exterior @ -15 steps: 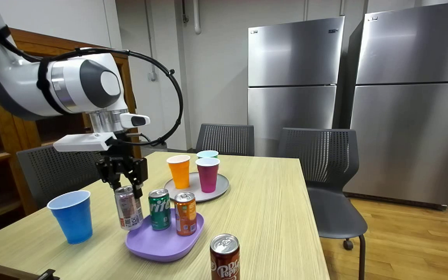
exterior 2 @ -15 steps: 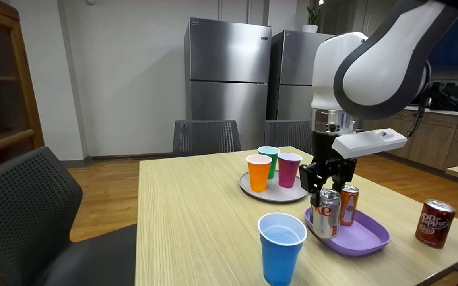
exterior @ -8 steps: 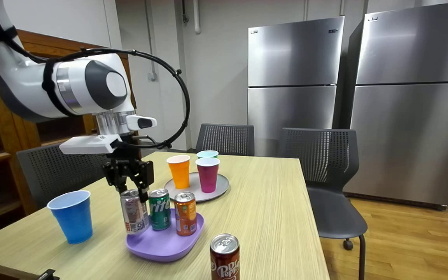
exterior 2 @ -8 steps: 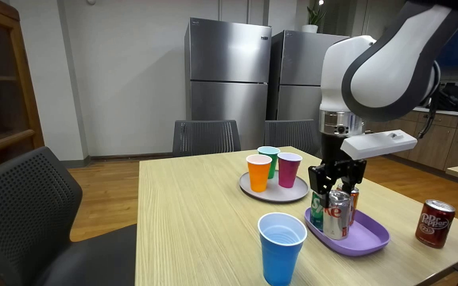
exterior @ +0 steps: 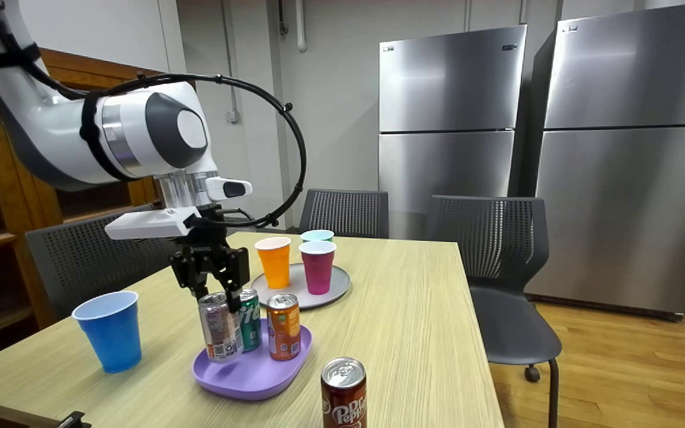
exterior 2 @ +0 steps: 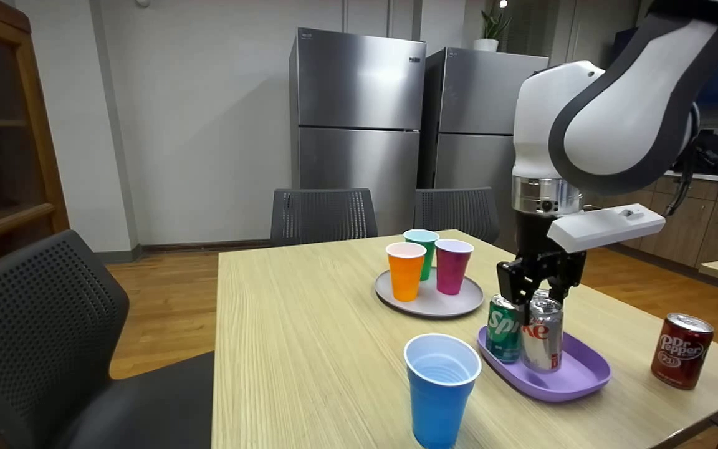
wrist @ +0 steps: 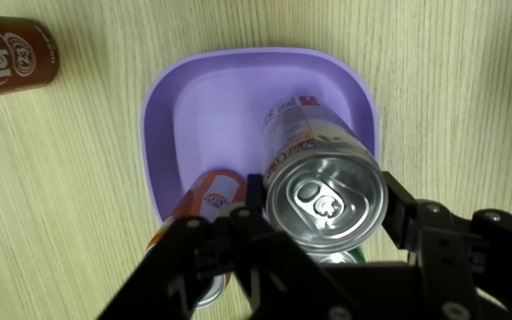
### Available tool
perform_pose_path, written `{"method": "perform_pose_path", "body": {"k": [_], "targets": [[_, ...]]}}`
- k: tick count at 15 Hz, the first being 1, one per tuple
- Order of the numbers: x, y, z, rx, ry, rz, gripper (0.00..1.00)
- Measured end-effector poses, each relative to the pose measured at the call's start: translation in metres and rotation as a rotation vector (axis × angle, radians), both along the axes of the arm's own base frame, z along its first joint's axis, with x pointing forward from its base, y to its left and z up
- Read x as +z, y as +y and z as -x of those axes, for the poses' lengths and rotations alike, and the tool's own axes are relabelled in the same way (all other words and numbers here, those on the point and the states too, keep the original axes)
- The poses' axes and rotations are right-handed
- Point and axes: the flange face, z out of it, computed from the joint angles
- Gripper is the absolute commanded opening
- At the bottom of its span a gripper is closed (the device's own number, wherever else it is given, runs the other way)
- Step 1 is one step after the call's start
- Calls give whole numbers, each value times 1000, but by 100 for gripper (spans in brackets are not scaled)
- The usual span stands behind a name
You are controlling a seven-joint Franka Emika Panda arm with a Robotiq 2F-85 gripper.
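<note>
My gripper (exterior: 219, 296) is shut on a silver Diet Coke can (exterior: 222, 333), with one finger on each side near its top. The held can (exterior 2: 543, 343) leans slightly over the purple tray (exterior: 247, 380); whether its base touches the tray I cannot tell. Close behind it a green Sprite can (exterior 2: 502, 330) stands on the tray, partly covered. Beside that is an orange Fanta can (exterior: 283, 330), almost wholly hidden in an exterior view. In the wrist view the silver lid (wrist: 327, 204) sits between the fingers, and bare tray floor (wrist: 220, 111) shows past it.
A blue cup (exterior: 110, 333) and a Dr Pepper can (exterior 2: 682, 350) stand on the table at either side of the tray. Farther back, a grey plate (exterior 2: 440, 308) carries an orange cup (exterior 2: 406, 274), a purple cup (exterior 2: 452, 268) and a green cup (exterior 2: 424, 249). Chairs surround the table.
Gripper and silver can have moved rightward in both exterior views, from the tray's edge to over the tray. The grip is unchanged. The other cans and the cups stay put.
</note>
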Motion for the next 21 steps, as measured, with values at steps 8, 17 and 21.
{"method": "perform_pose_path", "body": {"k": [8,17,21], "targets": [[-15,0,4,9,33,14,38],[-24,0,-1,7,50,16,38],[-24,1,-4,9,46,16,52]]}}
